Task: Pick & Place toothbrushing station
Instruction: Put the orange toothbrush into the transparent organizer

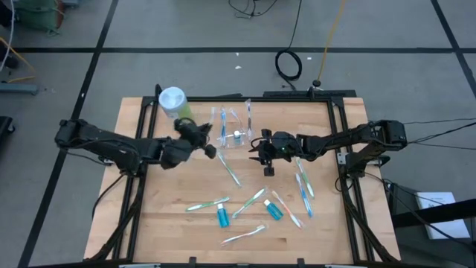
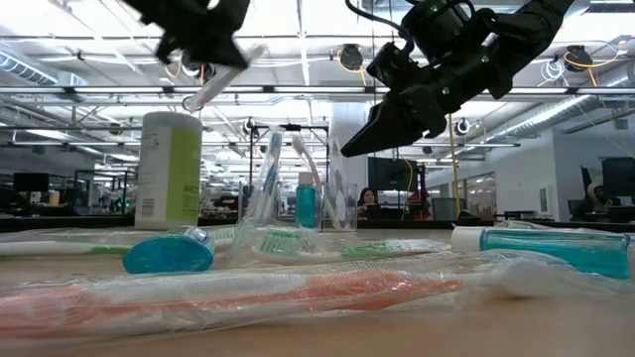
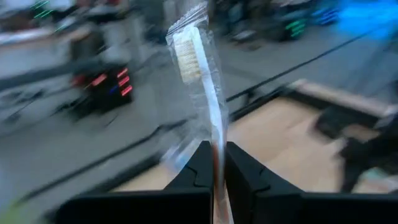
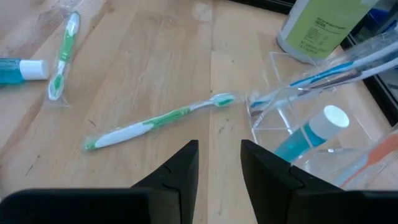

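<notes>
Left pincer (image 3: 217,163) pinching a crinkly clear-wrapped toothbrush (image 3: 200,74), handle end hidden; right pincer (image 4: 219,163) spread above the wooden table (image 4: 137,68).

A robotics lab inside a big open-plan office or industrial hall. Shown by: wooden tabletop (image 1: 186,186) on a black metal frame (image 1: 349,179), standing on grey floor (image 1: 186,22) marked with dark lines; cables (image 1: 290,63) trailing across it; exposed ceiling with strip lights and ducts (image 2: 99,89); rows of desks and monitors (image 2: 615,178) beyond, with seated people (image 2: 369,198) in the distance.
</notes>
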`<control>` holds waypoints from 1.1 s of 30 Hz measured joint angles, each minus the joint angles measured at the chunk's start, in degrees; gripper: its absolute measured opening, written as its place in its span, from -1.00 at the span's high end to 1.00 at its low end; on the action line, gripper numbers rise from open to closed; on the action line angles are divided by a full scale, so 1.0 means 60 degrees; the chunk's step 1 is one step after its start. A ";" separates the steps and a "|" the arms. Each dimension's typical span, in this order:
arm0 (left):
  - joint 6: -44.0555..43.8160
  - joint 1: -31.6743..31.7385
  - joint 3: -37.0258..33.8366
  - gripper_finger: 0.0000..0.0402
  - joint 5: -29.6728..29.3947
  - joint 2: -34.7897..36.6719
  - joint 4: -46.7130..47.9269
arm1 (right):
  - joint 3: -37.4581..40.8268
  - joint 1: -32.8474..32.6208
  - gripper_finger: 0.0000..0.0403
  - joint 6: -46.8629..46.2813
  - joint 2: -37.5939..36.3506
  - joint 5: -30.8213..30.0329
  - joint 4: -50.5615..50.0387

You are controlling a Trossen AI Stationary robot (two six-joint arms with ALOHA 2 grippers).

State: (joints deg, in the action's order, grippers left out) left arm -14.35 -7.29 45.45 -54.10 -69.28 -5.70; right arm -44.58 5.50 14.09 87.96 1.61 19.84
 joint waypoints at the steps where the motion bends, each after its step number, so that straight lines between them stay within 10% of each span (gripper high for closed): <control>1: 0.0596 0.0117 0.0011 0.95 0.0472 -0.0087 -0.0710 | 0.0000 0.0000 0.46 0.0001 0.0000 0.0000 -0.0001; 9: 0.3328 0.1187 0.0011 0.81 0.2618 -0.0393 -0.3790 | 0.0000 0.0000 0.46 0.0015 0.0000 0.0000 -0.0065; 19: 0.2180 0.2806 0.0018 0.83 0.3698 -0.2083 -0.3929 | 0.0000 0.0018 0.46 0.0677 0.0000 -0.0004 0.0591; 33: 0.1092 0.1895 0.0007 0.89 -0.0188 -0.3897 -0.4977 | 0.0000 0.0018 0.46 0.0838 0.0000 -0.0004 0.0754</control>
State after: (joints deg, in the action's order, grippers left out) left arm -7.80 4.08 45.50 -55.23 -92.66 -35.57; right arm -44.58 5.61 19.11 87.96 1.58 24.36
